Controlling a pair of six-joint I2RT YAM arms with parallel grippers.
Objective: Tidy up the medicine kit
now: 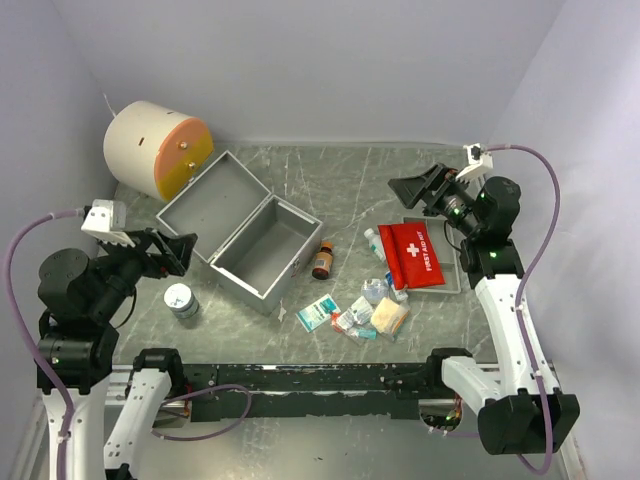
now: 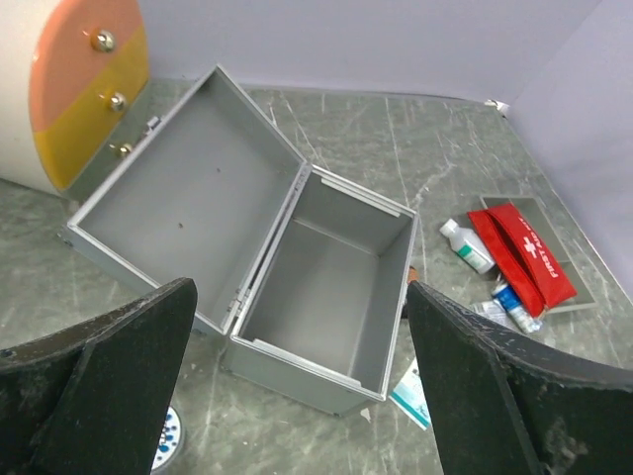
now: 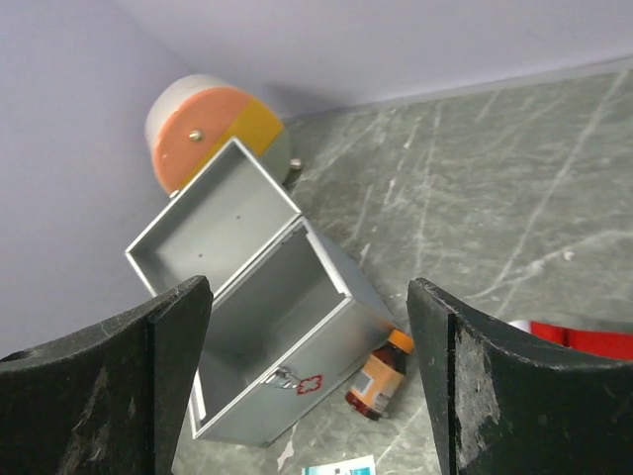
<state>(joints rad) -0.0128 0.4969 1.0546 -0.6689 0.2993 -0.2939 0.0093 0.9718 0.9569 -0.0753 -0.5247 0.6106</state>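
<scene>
Marbled table (image 1: 340, 190), open grey case (image 1: 262, 255)

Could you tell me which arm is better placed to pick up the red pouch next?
Probably the right: the right claw, open, hovers close to the red pouch, while the left claw sits across the open case from it.

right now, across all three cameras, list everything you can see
metal case: 1, grey, open and empty, centre-left
drum: 1, white with orange face, far left, behind the case lid
round container: 1, white-silver, near left
brown bottle: 1, amber, just right of the case
white bottle: 1, white, left of the pouch
first aid pouch: 1, red, on the tray
tray: 1, grey, right side
sachets: several, teal, white, tan, near centre
left gripper: 1, black, open
right gripper: 1, black, open
</scene>
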